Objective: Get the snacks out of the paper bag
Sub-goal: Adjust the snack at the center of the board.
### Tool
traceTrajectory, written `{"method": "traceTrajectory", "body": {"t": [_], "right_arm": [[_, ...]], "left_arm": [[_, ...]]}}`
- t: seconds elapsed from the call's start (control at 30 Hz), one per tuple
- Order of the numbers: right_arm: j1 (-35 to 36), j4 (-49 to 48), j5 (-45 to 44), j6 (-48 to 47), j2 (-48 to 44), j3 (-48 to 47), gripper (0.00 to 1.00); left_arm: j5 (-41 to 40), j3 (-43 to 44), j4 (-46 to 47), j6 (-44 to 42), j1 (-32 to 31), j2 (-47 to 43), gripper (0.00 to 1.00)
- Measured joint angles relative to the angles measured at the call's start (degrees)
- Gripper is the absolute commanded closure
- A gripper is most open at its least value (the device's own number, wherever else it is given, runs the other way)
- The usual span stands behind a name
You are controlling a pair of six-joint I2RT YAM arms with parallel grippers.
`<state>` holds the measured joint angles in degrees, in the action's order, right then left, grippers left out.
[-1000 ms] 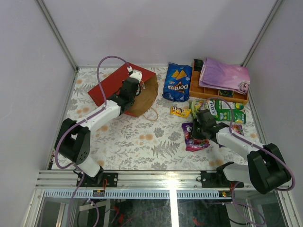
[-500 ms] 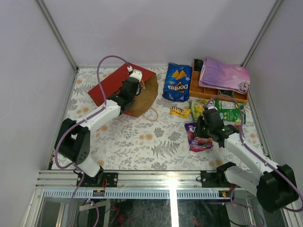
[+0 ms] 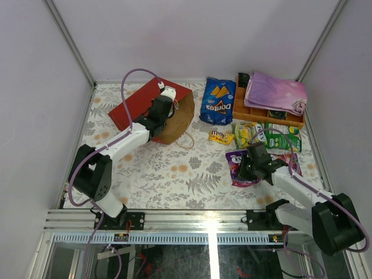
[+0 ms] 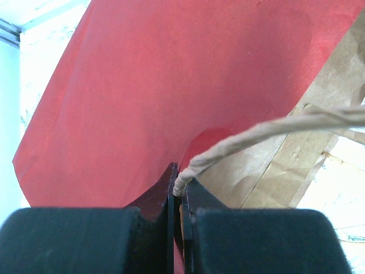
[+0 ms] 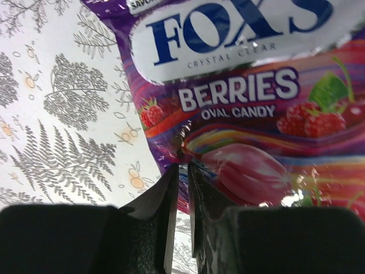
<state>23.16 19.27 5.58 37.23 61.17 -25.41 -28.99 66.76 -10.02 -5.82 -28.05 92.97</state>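
Note:
The paper bag (image 3: 136, 103) lies on its side at the far left, red outside, its brown mouth (image 3: 181, 118) facing right. My left gripper (image 3: 167, 109) is shut on the bag's string handle (image 4: 274, 128) at the rim, with the red paper (image 4: 171, 85) just beyond the gripper (image 4: 179, 177). My right gripper (image 3: 245, 168) is shut on the edge of the purple Fox's berries packet (image 3: 235, 160), seen close in the right wrist view (image 5: 245, 85), where the gripper (image 5: 182, 168) holds it low over the table. The blue Doritos bag (image 3: 218, 102), small yellow pack (image 3: 221, 137) and green Fox's packs (image 3: 273, 136) lie outside the bag.
An orange wooden tray (image 3: 247, 109) stands at the back right with a folded purple cloth (image 3: 274, 92) on it. A pink pack (image 3: 292, 158) lies beside my right arm. Metal frame posts and white walls close in the flowered tablecloth (image 3: 174, 174).
My right gripper has shifted a little to the right and nearer with the purple packet, and its arm has changed posture. The left arm and the bag have not moved.

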Motion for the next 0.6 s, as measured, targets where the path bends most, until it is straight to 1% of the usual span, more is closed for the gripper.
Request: {"method": "traceTrajectory", "body": {"t": [0.1,0.17,0.23,0.3,0.33,0.4,0.53,0.6], "right_arm": [[-0.07,-2.58,1.2,0.76,2.6,-0.02,0.83],[-0.07,-2.78,1.6,1.03,3.61,-0.04,0.81],[-0.07,-1.88,1.29,0.96,2.97,-0.24,0.74],[-0.07,1.66,-0.48,0.76,1.2,-1.6,0.66],[-0.07,1.92,-0.63,0.74,1.05,-1.77,0.63],[-0.07,5.16,-3.41,0.74,-0.85,-3.91,0.59],[-0.09,8.94,-8.63,1.49,-3.06,-8.09,0.59],[-0.33,10.58,-10.82,2.23,-2.69,-9.86,0.63]], "left_arm": [[-0.04,0.07,-0.11,0.0,-0.04,0.13,1.0],[-0.07,0.07,-0.13,0.0,-0.04,0.17,1.0],[-0.07,0.07,-0.15,0.0,-0.04,0.17,1.0],[-0.11,0.07,-0.15,0.0,-0.04,0.17,1.0],[-0.15,0.07,-0.15,0.0,-0.04,0.17,1.0],[-0.17,0.07,-0.15,0.0,-0.04,0.17,1.0],[-0.2,0.07,-0.17,0.0,-0.04,0.17,1.0],[-0.2,0.07,-0.17,0.0,-0.04,0.17,1.0]]}}
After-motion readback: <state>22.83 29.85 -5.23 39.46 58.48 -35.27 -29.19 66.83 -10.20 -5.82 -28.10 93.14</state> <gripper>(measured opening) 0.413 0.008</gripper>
